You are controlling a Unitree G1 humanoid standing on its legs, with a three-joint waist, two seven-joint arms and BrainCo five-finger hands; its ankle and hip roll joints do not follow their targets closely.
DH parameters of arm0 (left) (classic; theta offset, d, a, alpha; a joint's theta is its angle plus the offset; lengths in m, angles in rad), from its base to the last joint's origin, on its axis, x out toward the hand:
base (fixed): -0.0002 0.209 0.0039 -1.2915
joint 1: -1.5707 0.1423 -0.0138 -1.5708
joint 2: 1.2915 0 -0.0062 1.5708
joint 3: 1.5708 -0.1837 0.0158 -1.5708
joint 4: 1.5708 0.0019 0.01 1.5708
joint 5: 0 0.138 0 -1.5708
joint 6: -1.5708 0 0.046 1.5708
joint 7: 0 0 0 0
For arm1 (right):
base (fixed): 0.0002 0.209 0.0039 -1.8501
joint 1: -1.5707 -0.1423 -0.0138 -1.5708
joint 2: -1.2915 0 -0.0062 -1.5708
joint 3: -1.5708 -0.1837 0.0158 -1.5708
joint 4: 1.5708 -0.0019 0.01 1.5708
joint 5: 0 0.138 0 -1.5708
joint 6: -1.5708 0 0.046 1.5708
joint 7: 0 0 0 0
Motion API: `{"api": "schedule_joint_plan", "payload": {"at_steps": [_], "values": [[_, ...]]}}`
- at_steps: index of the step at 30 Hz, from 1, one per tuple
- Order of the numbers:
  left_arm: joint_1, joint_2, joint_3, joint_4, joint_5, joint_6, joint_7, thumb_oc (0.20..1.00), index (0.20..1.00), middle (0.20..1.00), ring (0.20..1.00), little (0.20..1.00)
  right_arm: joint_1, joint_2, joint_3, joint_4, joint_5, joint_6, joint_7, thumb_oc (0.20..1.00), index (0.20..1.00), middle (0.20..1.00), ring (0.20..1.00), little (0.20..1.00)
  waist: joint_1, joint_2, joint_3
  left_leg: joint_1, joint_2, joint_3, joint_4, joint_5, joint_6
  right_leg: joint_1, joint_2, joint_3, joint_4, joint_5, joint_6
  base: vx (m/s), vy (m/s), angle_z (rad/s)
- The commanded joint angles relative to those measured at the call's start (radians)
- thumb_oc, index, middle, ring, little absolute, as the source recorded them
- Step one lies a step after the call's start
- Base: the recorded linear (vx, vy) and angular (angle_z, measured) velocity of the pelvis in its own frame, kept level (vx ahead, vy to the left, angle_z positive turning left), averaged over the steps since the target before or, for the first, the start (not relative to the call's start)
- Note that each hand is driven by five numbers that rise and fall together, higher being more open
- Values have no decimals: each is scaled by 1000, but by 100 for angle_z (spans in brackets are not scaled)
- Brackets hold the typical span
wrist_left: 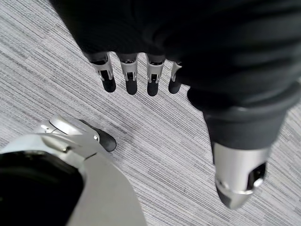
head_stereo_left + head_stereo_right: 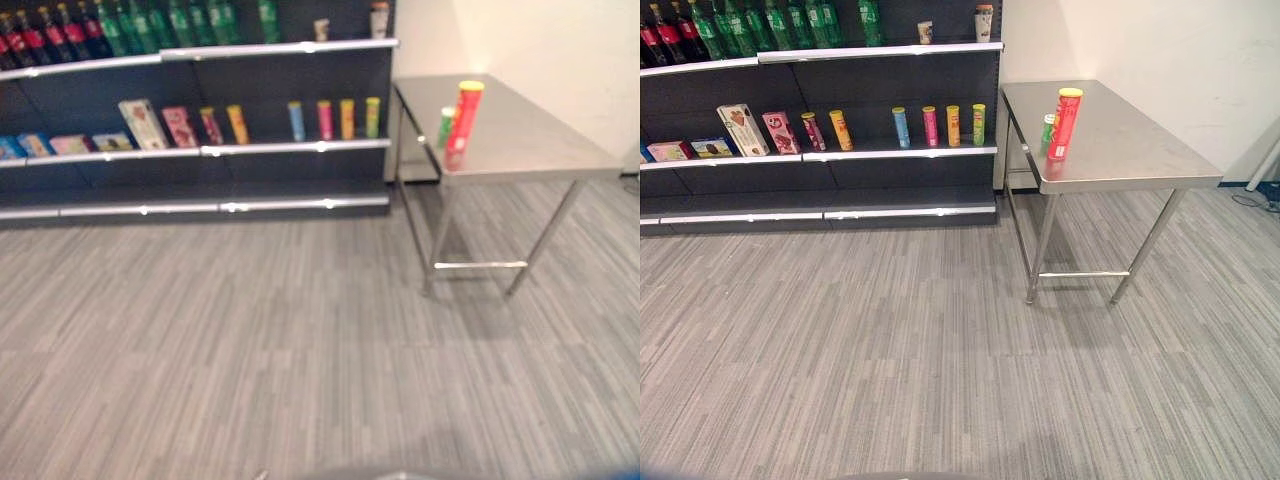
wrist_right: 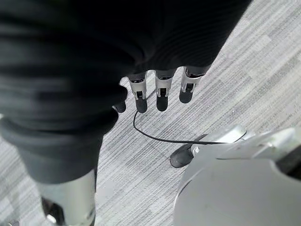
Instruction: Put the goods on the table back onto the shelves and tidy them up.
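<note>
A tall red can with a yellow lid [image 2: 1064,123] stands on the steel table [image 2: 1140,150] at the right, with a smaller green can [image 2: 1048,128] just behind it. The dark shelves [image 2: 820,100] stand to the left of the table. On the middle shelf stand a row of coloured cans [image 2: 936,125] and several boxes [image 2: 742,130]. My left hand [image 1: 131,75] hangs over the carpet with straight fingers and holds nothing. My right hand [image 3: 160,87] hangs the same way, empty.
Bottles [image 2: 760,25] line the top shelf, with two small jars [image 2: 983,22] at its right end. Grey striped carpet [image 2: 890,340] stretches between me and the shelves. A white wall [image 2: 1160,50] backs the table.
</note>
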Motion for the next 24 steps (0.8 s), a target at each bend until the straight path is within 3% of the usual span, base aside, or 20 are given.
{"api": "schedule_joint_plan", "payload": {"at_steps": [1,24], "values": [[-42,2,27,60,41,-1,-5,1000,1000,1000,1000,1000,-75,32,17,49,-29,-2,10,1000,1000,1000,1000,1000,-17,-30,-10,10,33,-69,-38,-22,-58,29,-89,5,-29,10,92,0,0,0],[-69,6,-14,52,59,-1,11,1000,1000,1000,1000,1000,-100,20,51,17,-46,-4,5,1000,1000,1000,1000,1000,-20,-27,0,25,48,-70,-38,-31,-62,41,-74,10,-28,-8,82,6,-23,0]]}}
